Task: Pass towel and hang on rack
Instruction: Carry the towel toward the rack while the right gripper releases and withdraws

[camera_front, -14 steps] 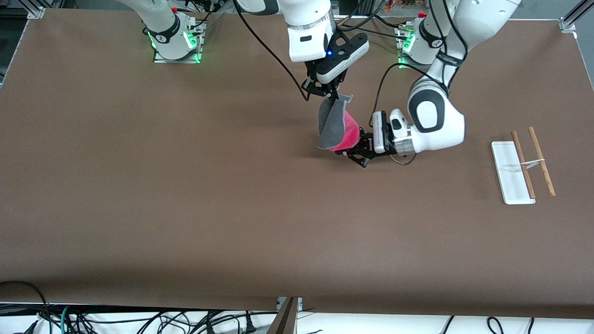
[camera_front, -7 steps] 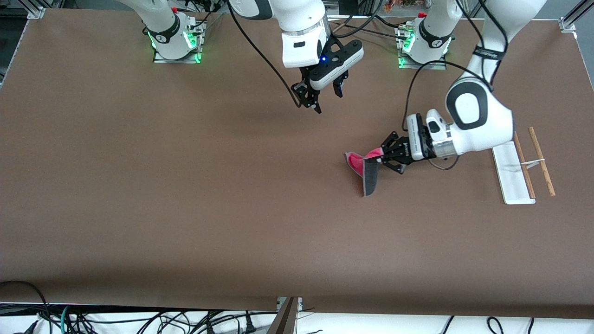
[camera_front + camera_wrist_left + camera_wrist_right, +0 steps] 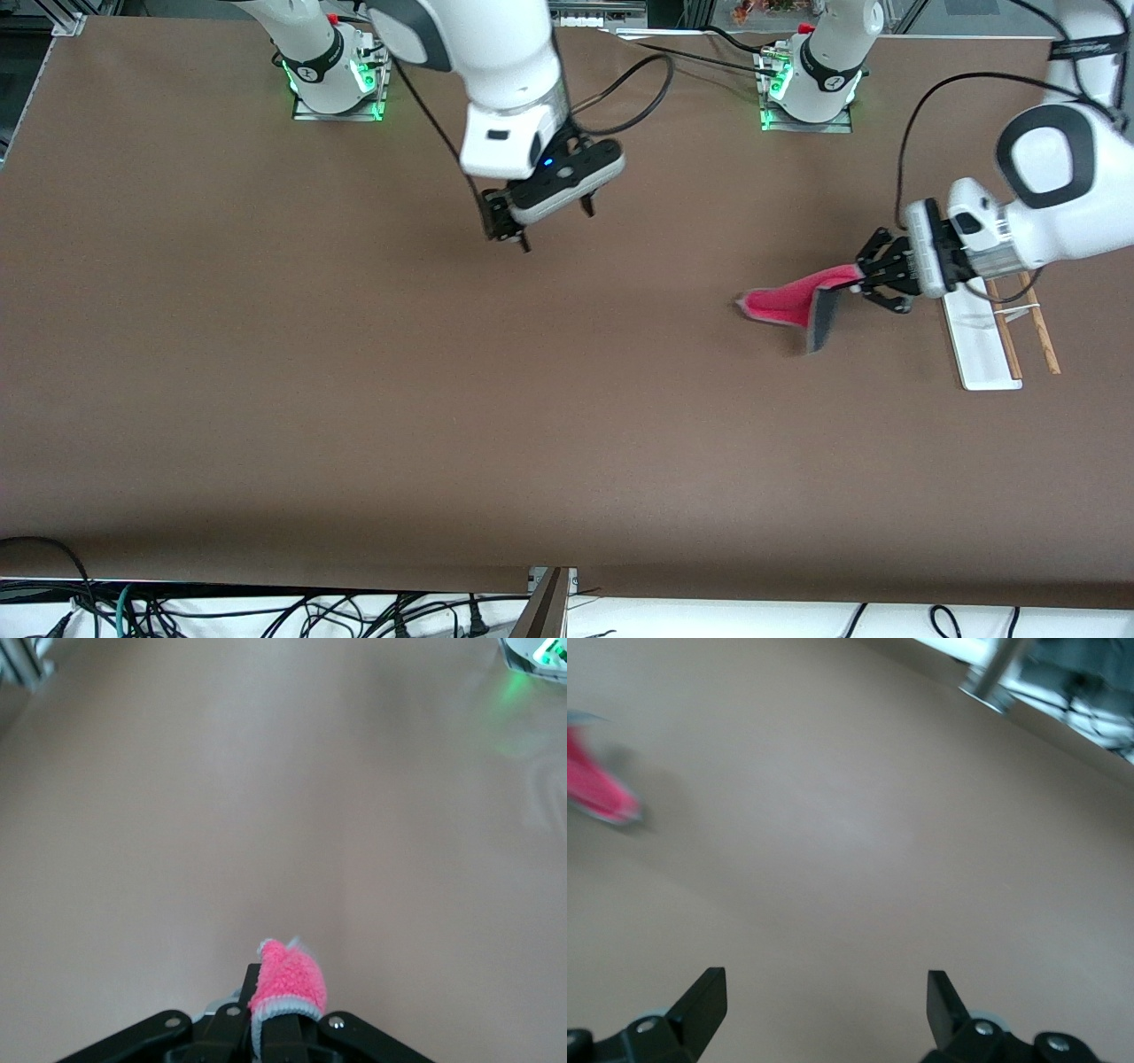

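The towel (image 3: 793, 306) hangs in the air from one pinched corner, mostly bright pink-red, with a dark grey flap folded down at the end nearest its holder and a pale trim along the edge. It trails out sideways over the bare brown desk (image 3: 354, 399), toward the right arm's end, and is just beside the rack (image 3: 979, 341) without touching it. In the left wrist view a pink tuft with pale edging (image 3: 288, 983) pokes out between the black fingers.

The left pincer (image 3: 864, 279) is pressed together, pinching the towel. Its arm comes from the base at the left arm's end, bends at a big white elbow and points the wrist slantwise down, over the desk right at the rack's white base.

The right pincer (image 3: 554, 221) is spread wide and holds nothing. It hovers over the middle of the desk with its wrist pointing down, well apart from the towel. Its own wrist view shows both finger tips (image 3: 700, 992) apart over bare desk.

The rack lies with its two brown rods (image 3: 1041, 332) alongside the white base, partly covered by the left wrist.
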Robot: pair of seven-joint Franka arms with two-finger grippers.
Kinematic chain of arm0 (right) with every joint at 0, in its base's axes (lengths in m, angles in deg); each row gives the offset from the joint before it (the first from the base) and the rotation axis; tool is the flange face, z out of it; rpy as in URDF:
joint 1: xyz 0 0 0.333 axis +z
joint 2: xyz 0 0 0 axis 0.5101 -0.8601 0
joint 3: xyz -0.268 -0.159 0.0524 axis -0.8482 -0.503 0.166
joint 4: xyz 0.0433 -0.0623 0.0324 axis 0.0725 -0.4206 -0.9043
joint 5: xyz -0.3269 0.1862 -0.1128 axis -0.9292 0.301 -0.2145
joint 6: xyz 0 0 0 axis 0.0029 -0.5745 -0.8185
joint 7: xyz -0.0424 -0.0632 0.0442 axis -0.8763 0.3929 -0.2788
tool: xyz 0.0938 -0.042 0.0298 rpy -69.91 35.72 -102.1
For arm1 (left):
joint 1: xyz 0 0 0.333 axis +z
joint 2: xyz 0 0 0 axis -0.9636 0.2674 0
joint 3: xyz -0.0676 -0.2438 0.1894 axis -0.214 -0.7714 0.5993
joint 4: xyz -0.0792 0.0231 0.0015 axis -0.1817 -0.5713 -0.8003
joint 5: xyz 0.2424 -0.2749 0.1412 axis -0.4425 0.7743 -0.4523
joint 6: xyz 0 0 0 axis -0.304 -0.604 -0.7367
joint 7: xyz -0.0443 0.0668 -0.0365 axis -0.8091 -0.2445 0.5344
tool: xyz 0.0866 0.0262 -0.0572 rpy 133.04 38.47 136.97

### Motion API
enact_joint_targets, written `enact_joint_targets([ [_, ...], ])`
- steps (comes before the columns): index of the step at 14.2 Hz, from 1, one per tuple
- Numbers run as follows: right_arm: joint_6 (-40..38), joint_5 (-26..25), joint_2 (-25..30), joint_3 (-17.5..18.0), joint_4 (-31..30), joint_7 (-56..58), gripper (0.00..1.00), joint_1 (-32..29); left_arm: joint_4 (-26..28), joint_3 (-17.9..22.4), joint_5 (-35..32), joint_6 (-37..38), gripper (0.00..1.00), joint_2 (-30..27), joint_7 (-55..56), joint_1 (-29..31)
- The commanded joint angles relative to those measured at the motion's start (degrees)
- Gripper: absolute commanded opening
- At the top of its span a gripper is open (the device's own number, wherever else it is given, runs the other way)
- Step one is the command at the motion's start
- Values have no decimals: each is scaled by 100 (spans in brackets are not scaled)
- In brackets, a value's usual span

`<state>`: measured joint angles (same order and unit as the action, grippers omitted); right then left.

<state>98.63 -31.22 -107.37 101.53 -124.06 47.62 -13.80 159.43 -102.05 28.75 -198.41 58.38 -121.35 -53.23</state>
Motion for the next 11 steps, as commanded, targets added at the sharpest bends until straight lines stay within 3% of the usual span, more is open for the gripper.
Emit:
enact_joint_targets([
  [1,-466,66,126,48,26,70,100,-524,100,-90,-408,237,0,-150,206,543],
  [4,-589,556,196,-48,9,70,100,-1369,-109,-82,-960,273,0,-72,198,993],
  [6,-904,821,336,-425,0,79,100,-1625,-697,-82,-1610,605,0,200,206,1204],
  [11,-1389,892,1012,-1189,-403,569,100,-2091,-1849,-73,-2376,1265,0,912,119,1820],
])
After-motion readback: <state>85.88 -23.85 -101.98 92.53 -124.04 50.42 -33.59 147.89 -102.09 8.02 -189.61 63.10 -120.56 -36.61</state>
